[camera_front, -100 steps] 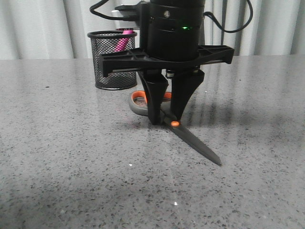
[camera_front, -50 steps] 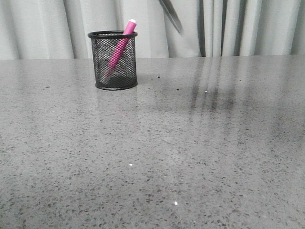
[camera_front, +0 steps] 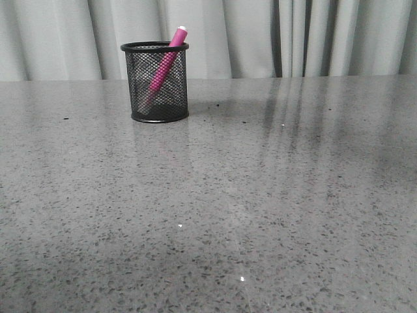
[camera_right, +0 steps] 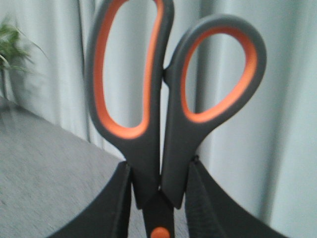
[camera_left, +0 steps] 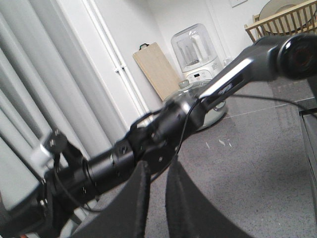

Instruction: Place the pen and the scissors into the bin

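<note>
The bin [camera_front: 155,81], a black wire-mesh cup, stands at the back left of the table in the front view. The pink pen [camera_front: 166,62] leans inside it, white tip above the rim. The front view shows neither gripper nor the scissors. In the right wrist view my right gripper [camera_right: 159,198] is shut on the scissors [camera_right: 176,148], clamping them just above the orange pivot dot, with the orange-lined loops pointing away against the curtain. My left gripper [camera_left: 157,196] stands slightly open, a narrow gap between its fingers [camera_left: 136,198] and nothing in it.
A grey speckled table [camera_front: 260,208] runs back to a pale curtain [camera_front: 313,39]. In the left wrist view a black robot arm [camera_left: 163,134] crosses in front of my left gripper. A white appliance [camera_left: 198,54] and a wooden board [camera_left: 156,67] stand behind it.
My right gripper, down at the scissors on the table a second ago, has risen out of the front view with the scissors. The blade tip seen at the top half a second ago is gone.
</note>
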Controlling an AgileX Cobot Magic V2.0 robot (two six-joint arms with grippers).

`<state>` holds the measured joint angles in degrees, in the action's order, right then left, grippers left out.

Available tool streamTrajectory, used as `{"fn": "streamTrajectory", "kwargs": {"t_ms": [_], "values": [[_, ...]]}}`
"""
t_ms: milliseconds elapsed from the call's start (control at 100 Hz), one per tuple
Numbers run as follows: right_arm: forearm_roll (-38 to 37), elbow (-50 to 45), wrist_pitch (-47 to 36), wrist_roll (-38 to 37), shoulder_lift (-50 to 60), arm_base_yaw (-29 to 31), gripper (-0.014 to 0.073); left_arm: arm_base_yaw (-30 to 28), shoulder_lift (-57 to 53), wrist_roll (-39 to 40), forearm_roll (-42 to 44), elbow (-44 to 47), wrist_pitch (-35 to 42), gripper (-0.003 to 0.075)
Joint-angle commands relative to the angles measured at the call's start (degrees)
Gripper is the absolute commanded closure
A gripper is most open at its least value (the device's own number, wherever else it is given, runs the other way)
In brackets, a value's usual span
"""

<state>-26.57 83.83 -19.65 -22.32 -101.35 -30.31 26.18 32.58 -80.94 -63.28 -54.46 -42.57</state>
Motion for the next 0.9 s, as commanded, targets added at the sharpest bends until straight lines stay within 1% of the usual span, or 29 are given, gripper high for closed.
{"fn": "streamTrajectory", "kwargs": {"t_ms": [0,120,190,280,560,890], "values": [[1.33,1.51,-6.32,0.07,0.80,0.68,0.0664,0.55,-0.03,0.79,-2.96,-1.24,2.71,0.0659],[1.49,1.51,-9.57,0.07,-1.79,0.68,0.0664,0.55,-0.36,0.79,-2.96,-1.24,2.71,0.0659],[2.85,1.51,-10.76,-0.43,-3.16,0.68,0.0664,0.55,-0.36,0.79,-2.96,-1.24,2.71,0.0659],[4.03,1.42,-10.58,-0.43,-4.80,0.68,0.0664,0.55,-0.36,0.79,-2.96,-1.24,2.71,0.0659],[4.03,0.73,-10.12,-0.43,-9.26,0.46,0.0664,0.55,-0.36,0.79,-2.48,-1.24,2.27,0.0659],[4.03,-2.96,-7.48,-0.43,-9.67,0.47,0.0664,0.55,-0.36,0.79,-2.13,-1.06,1.73,0.0659]]}}
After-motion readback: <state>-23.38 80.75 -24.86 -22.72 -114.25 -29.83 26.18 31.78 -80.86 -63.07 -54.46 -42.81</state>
